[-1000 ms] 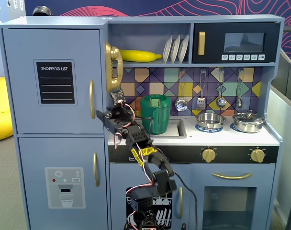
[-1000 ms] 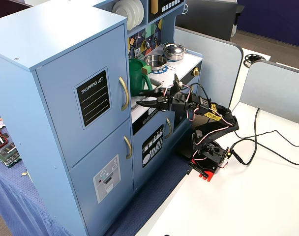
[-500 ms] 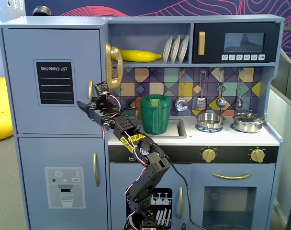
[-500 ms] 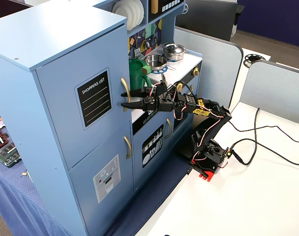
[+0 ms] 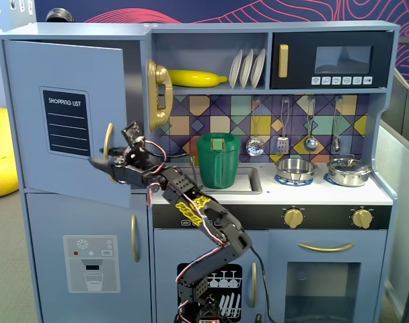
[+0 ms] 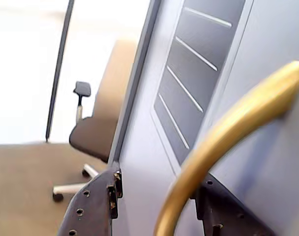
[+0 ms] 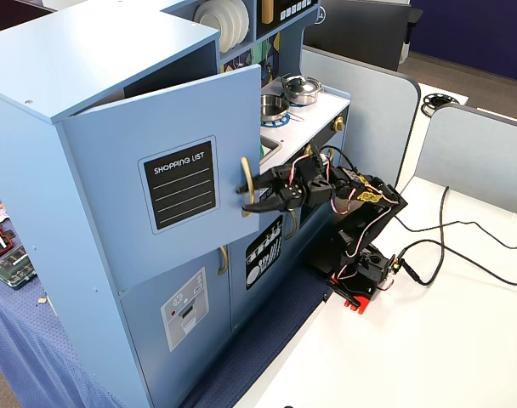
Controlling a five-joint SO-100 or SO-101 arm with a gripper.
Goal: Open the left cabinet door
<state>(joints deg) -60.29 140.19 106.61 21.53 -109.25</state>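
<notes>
Grey partition panels [image 7: 373,102], white tabletop [image 7: 411,348], office chair [image 6: 88,135] beyond.

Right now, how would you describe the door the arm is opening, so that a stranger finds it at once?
Look at the blue-grey toy kitchen, tall section, on the left in a fixed view. The upper door there is swung partly open, with the gripper at its curved gold handle. Only it carries a black "SHOPPING LIST" panel; the door below has a grey dispenser panel.

Left cabinet door [image 5: 63,118], blue-grey, black shopping-list panel, curved gold handle [image 5: 107,143], swung partly open
</notes>
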